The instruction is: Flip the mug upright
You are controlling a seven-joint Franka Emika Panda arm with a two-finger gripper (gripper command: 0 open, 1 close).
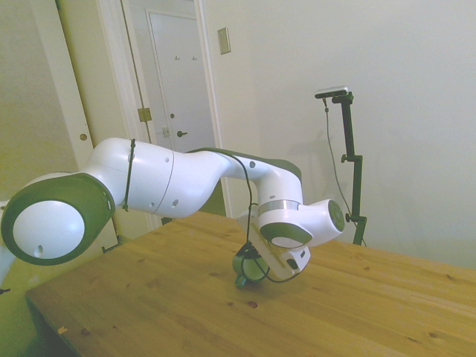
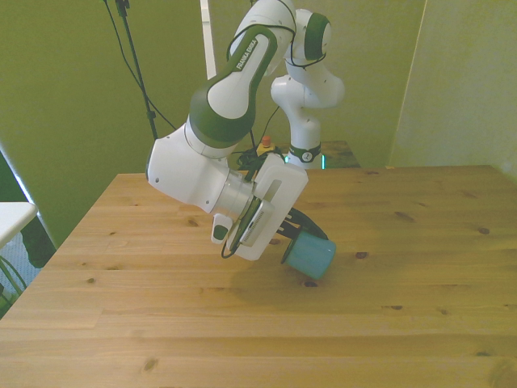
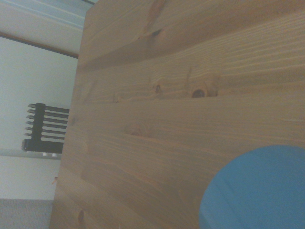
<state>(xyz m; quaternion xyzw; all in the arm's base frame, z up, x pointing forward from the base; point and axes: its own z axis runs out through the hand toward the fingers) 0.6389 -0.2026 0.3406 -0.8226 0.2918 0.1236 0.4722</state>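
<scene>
The blue-teal mug (image 2: 311, 256) hangs tilted near the middle of the wooden table (image 2: 161, 323), its closed bottom pointing down toward the front view's right. My gripper (image 2: 292, 240) is shut on the mug's upper end, and the dark fingers reach in from the white hand. The mug's lower edge sits at or just above the wood; I cannot tell which. In the side view the mug (image 1: 248, 269) peeks out dark green from under the hand, mostly hidden by my gripper (image 1: 251, 258). The wrist view shows the mug's blue outer side over the planks.
Bare wooden table (image 1: 372, 312) spreads on all sides of the mug. A white door (image 1: 178, 82) and pale walls stand beyond the table in the side view. A dark slatted object (image 3: 45, 126) shows past the table's edge in the wrist view.
</scene>
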